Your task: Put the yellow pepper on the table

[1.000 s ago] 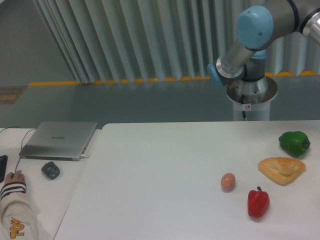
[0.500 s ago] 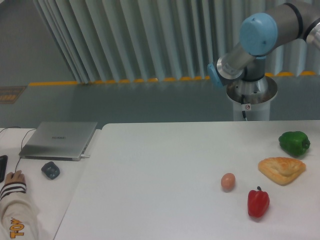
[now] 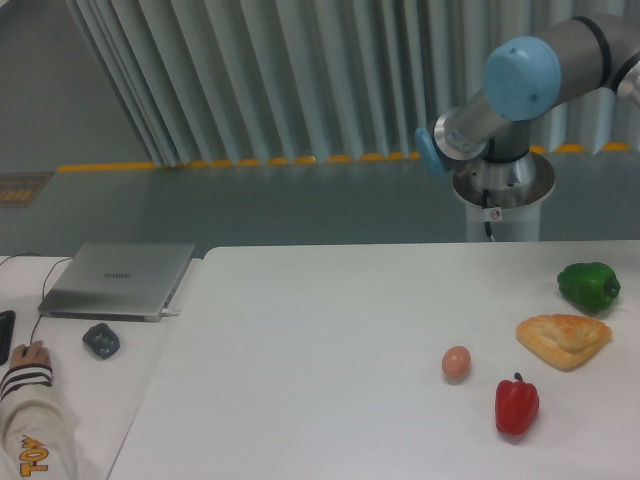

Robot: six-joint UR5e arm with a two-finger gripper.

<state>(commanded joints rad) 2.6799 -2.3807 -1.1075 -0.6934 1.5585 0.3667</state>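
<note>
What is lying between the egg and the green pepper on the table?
In the camera view, the flat piece of bread lies between the egg and the green pepper on the table, nearer the pepper.

At right on the white desk (image 3: 330,330): a dark green pepper (image 3: 588,285), golden-brown bread (image 3: 563,340), a tan egg (image 3: 456,363), a red pepper (image 3: 517,405) with green stem. Grey laptop (image 3: 120,280) at left; arm (image 3: 530,85) silver with light-blue caps.

The table (image 3: 320,330) — white, smooth, rectangular — fills the lower frame from centre to right edge. The yellow pepper is out of view — nowhere on its surface.
</note>
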